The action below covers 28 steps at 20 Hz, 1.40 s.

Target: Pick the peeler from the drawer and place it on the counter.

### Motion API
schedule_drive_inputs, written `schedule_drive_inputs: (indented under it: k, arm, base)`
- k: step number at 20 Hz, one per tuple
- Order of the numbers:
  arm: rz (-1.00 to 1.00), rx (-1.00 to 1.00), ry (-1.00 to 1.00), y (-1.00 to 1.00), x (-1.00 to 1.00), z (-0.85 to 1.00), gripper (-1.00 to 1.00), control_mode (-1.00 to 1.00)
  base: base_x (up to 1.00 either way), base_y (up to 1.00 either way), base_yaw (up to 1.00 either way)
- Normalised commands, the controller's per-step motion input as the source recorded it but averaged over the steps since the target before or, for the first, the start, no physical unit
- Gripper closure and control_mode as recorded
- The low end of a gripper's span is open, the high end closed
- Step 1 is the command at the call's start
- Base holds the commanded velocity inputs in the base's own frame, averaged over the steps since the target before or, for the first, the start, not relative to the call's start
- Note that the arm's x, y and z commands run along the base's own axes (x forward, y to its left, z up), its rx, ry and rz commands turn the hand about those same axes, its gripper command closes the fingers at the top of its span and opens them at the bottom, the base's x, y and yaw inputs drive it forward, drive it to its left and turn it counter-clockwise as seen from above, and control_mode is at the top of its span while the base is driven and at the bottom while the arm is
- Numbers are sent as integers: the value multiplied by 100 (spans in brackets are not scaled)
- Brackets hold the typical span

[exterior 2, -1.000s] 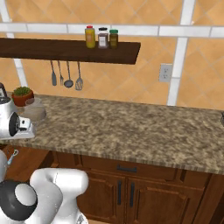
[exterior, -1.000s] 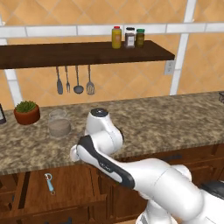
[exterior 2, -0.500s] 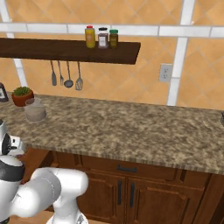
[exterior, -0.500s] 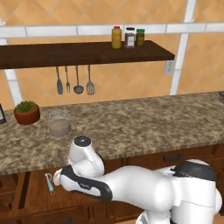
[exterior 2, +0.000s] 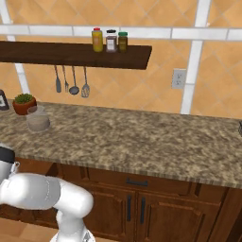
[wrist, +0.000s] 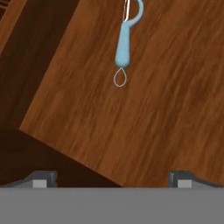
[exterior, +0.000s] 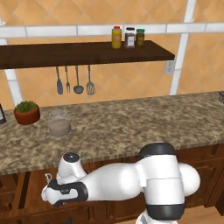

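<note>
The peeler lies flat on the drawer's wooden bottom, with its light blue handle and small wire loop pointing toward me and its metal head at the top edge. My gripper hovers open above the drawer, its fingertips wide apart and nothing between them; the peeler lies ahead of them, untouched. In the left base view my arm bends down below the counter edge to the open drawer at the lower left, and the peeler's head peeks out beside the hand.
On the counter's left stand a potted plant and a glass jar. Above it, a dark wall shelf carries bottles, and utensils hang under it. Brown cabinet doors sit below the counter.
My arm has swung from above the counter down and left into the drawer area. The jaws have stayed open.
</note>
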Motion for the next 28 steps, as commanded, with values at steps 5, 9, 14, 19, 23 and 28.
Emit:
schedule_drive_inputs:
  k: [5, 9, 14, 19, 23, 28]
  arm:
    - [0, 0, 8, 43, -43, -17, -100, -100]
    - [0, 0, 12, 40, -81, -3, -100, -100]
    - [-3, -1, 17, 46, -100, -25, -100, -100]
    - [-4, -5, 16, 49, -82, -39, -100, -100]
    - [-2, 0, -1, 1, 16, 17, -100, -100]
    - [-8, 0, -7, -11, 89, 28, -100, -100]
  base:
    - [0, 0, 0]
    - [0, 0, 0]
    - [0, 0, 0]
    - [0, 0, 0]
    - [0, 0, 0]
    - [0, 0, 0]
